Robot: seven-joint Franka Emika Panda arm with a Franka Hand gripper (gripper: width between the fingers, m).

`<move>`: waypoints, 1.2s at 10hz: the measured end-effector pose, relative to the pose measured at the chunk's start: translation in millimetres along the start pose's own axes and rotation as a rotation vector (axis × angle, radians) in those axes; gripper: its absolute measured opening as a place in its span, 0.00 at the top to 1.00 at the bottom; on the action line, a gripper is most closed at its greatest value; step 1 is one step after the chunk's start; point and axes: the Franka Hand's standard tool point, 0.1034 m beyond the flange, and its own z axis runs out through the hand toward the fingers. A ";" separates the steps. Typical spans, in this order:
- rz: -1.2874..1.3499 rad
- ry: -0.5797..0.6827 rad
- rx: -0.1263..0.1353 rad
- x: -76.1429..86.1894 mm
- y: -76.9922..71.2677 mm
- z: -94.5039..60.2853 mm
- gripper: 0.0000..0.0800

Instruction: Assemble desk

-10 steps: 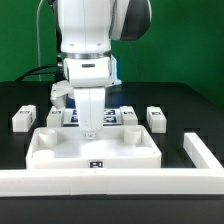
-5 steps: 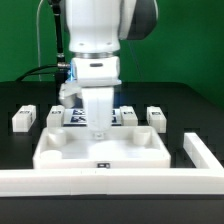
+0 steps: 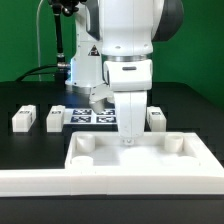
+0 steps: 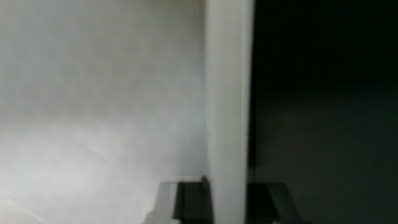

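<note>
White plastic fills the foreground: the long rail (image 3: 40, 183) runs across nearest us. Just behind it the desk top (image 3: 140, 158) lies with its long axis parallel to the rail, set toward the exterior view's right. Whether the two touch we cannot tell. At the middle of the top's far long rim the tool (image 3: 128, 138) points straight down. The wrist view shows that rim (image 4: 228, 100) standing between the fingers (image 4: 183, 205), so we judge the tool clenched on it. The top therefore lies on the near side of the tool, and any push or drag acts from mid-length across its short way. Beyond, a first leg (image 3: 22, 118) and a second leg (image 3: 55, 118) stand toward the exterior view's left. A third leg (image 3: 155, 118) stands just past the tool, with the marker board (image 3: 85, 116) between.
</note>
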 end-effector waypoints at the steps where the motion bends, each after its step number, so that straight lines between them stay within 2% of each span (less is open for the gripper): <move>1: -0.011 0.002 0.000 -0.6 0.2 0.0 0.93; 4: -0.015 0.003 -0.002 -1.5 -0.3 0.1 0.93; 6: -0.015 0.003 -0.002 -1.7 -0.4 0.3 0.48; 7: -0.014 0.003 -0.001 -1.8 -0.5 0.4 0.48; 8: -0.014 0.003 -0.001 -1.8 -0.5 0.5 0.27; 9: -0.014 0.003 -0.001 -1.9 -0.5 0.5 0.21; 12: -0.014 0.003 -0.001 -2.0 -0.6 0.6 0.19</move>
